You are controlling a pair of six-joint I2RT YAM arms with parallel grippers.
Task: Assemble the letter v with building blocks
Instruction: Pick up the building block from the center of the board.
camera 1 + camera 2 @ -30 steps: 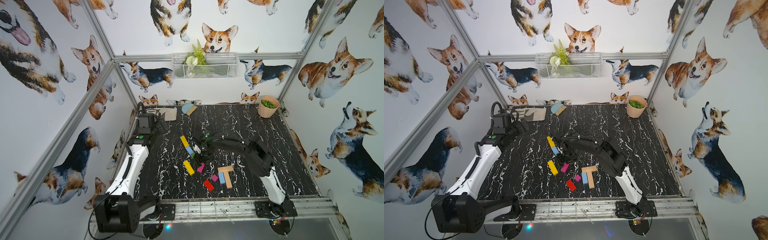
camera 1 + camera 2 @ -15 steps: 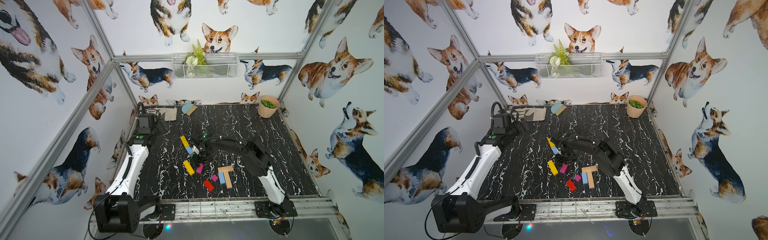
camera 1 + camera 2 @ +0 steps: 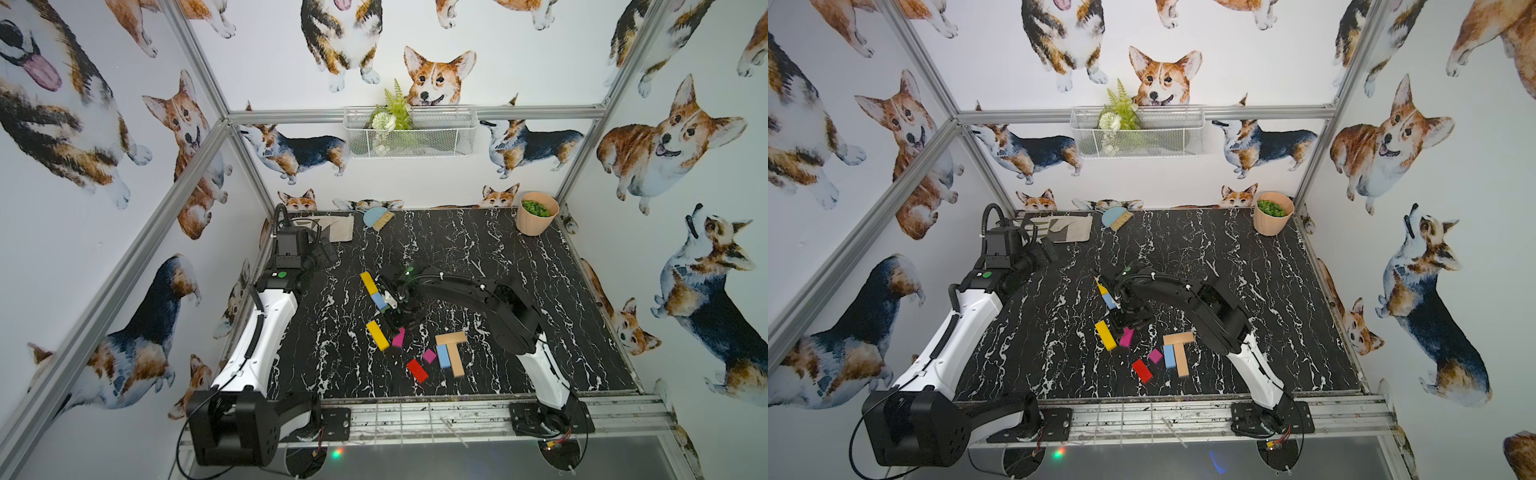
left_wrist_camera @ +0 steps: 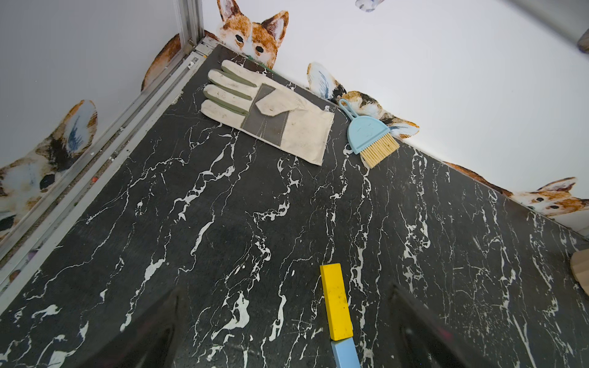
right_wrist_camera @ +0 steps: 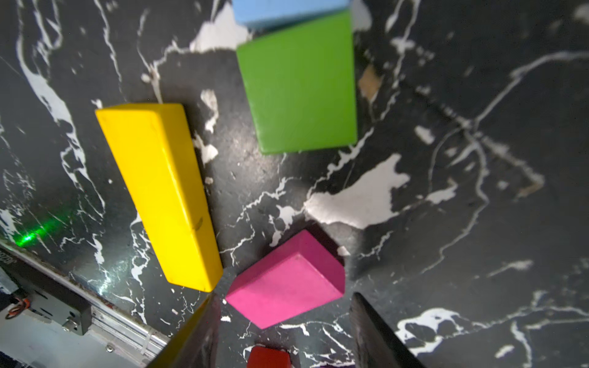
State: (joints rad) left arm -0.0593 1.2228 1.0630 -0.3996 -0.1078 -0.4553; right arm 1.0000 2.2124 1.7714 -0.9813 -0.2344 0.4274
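Building blocks lie mid-table. A yellow bar [image 3: 368,281] and a light blue block [image 3: 379,301] run end to end, with a green block [image 5: 299,86] at the blue one's end. Nearer the front lie a second yellow bar [image 3: 377,335], a magenta block [image 3: 399,337], a small magenta stub [image 3: 429,355], a red block [image 3: 417,370], a light blue block [image 3: 443,356] and two tan bars [image 3: 453,345] laid as a T. My right gripper [image 3: 395,322] hovers open over the magenta block [image 5: 287,280], holding nothing. My left gripper [image 3: 328,253] hangs open at the back left, facing the yellow bar [image 4: 336,302].
A work glove [image 3: 338,227] and a small blue hand brush [image 3: 378,218] lie along the back edge. A tan pot [image 3: 536,218] with green bits stands at the back right corner. A wire basket [image 3: 409,133] hangs on the rear wall.
My right gripper has moved only slightly, staying above the magenta block. The left arm has stayed still.
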